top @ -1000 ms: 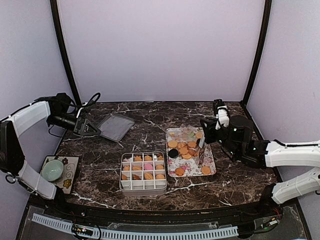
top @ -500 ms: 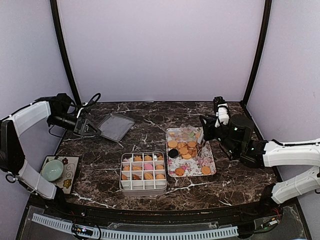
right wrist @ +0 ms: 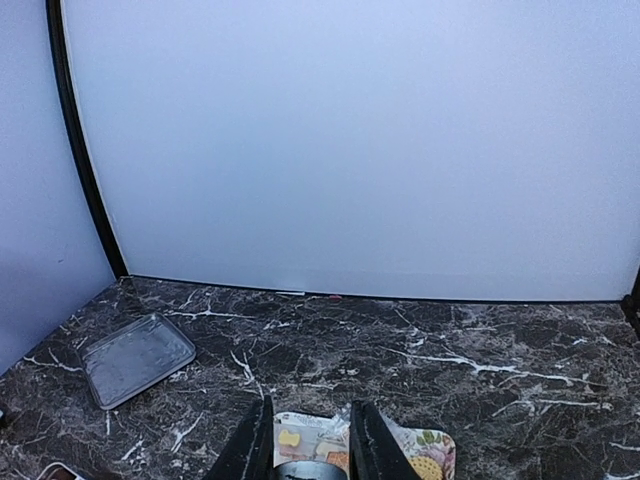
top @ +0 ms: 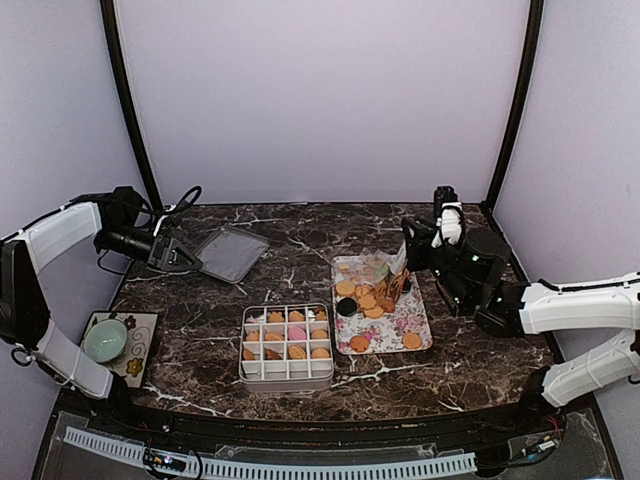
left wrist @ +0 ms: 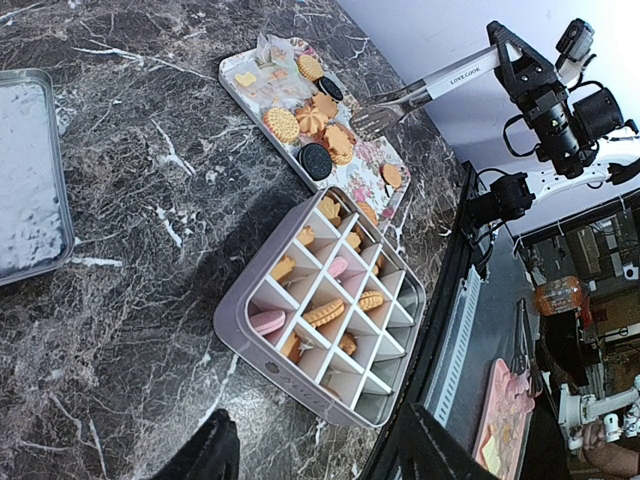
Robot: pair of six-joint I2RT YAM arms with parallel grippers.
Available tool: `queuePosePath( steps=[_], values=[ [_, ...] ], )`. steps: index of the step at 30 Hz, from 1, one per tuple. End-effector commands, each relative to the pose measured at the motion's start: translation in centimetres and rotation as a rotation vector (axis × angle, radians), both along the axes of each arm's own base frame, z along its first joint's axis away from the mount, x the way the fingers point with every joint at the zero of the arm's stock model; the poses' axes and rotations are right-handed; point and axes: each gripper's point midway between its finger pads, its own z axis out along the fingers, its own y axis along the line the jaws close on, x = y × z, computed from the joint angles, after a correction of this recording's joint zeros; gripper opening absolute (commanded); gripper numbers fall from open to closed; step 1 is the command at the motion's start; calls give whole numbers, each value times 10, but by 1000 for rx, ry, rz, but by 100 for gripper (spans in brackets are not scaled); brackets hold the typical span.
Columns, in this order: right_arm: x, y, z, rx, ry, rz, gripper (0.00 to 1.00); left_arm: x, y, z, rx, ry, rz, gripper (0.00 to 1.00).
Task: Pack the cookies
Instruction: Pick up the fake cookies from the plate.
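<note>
Dark marble table [top: 300, 262] with floral tray [top: 419, 318], divided box [top: 287, 381], metal lid [top: 232, 253]

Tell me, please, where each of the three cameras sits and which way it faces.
Top external: above and behind the bases, looking down on the table; both arms show, with left gripper and right gripper.
Left wrist: on the left arm, looking across the divided box to the tray and the right arm's tongs; own fingertips at the bottom.
Right wrist: looking level at the back wall; own fingers at the bottom.
Shared: both wrist views show lid and tray.
</note>
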Motion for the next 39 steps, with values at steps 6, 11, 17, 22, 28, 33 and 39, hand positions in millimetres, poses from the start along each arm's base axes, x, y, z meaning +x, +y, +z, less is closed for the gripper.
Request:
queuePosePath(
  steps=[6,11,17,22,28,33,39],
  values=[
    [5,-6,-9,-25,-17,-43,25,-3,0,6,-12,-5,-3,56],
    [6,-5,-31,-52,31,-46,25,-3,0,7,-13,-8,-1,56],
    [5,-9,-39,-60,48,-55,24,-3,1,6,-10,-6,-2,56],
    [8,-7,-41,-85,55,-56,21,-3,0,6,-14,-4,-1,56],
    [11,-13,-52,-132,83,-86,31,-4,0,8,-16,-10,-2,56],
    [11,-26,-58,-123,98,-102,37,-3,0,8,-19,-8,-2,56],
    [12,-29,-55,-123,96,-112,29,-2,-1,10,-23,-9,-1,56]
  ],
)
